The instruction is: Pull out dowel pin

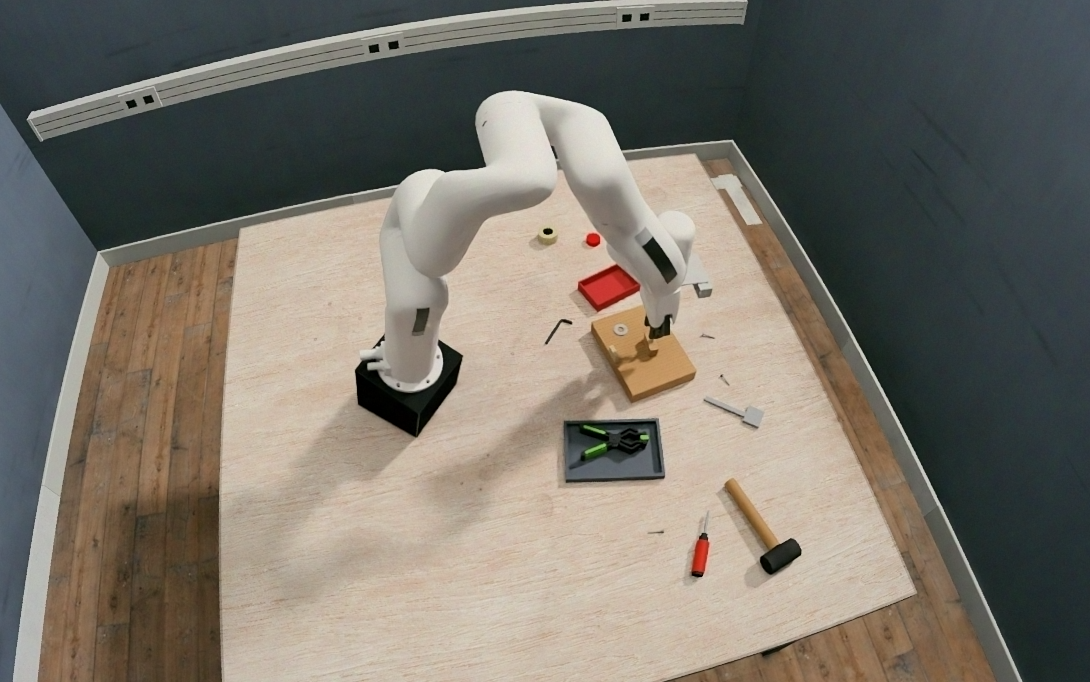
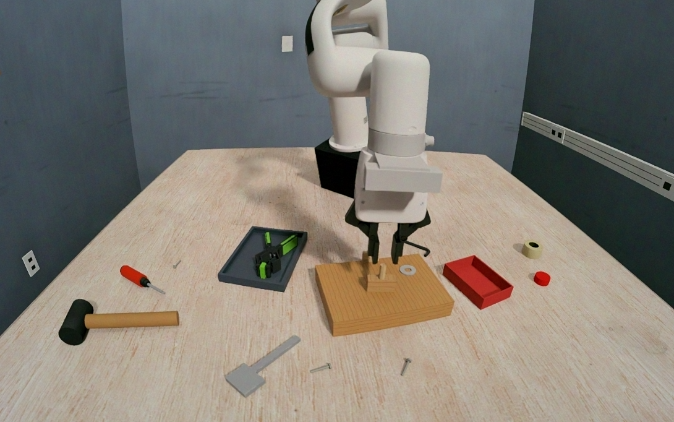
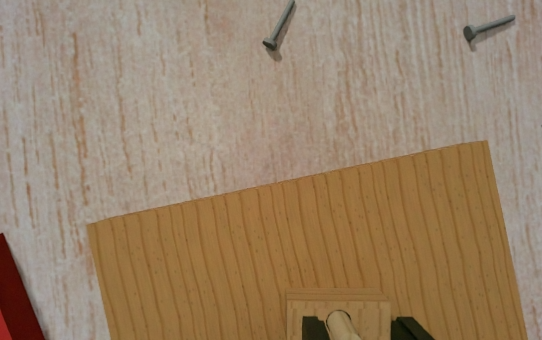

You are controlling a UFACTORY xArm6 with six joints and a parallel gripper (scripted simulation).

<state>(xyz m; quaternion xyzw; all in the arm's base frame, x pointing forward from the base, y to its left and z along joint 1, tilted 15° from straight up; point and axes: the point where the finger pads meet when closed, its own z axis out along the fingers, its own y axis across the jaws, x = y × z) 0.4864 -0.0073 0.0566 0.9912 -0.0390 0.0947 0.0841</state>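
The small wooden block (image 2: 381, 284) lies flat on the bench board with its dowel pin (image 2: 382, 271) standing upright in the hole. The bench stop (image 2: 365, 258) is a short peg just behind the block. My gripper (image 2: 383, 256) hangs straight above the block, partly open, with a finger on each side of the pin's top. In the wrist view the pin (image 3: 341, 324) stands between the fingertips, with a gap to the right finger. A metal washer (image 2: 407, 267) lies on the board to the right of the block. The green spring clamp (image 2: 272, 254) lies in a grey tray (image 2: 263, 258).
A red tray (image 2: 477, 281) sits right of the board, with a tape roll (image 2: 532, 249) and a red cap (image 2: 541, 278) beyond it. A hammer (image 2: 116, 320), a screwdriver (image 2: 139, 278), a grey scraper (image 2: 261, 366) and loose screws (image 2: 405, 366) lie in front. A hex key (image 1: 557, 328) lies behind the board.
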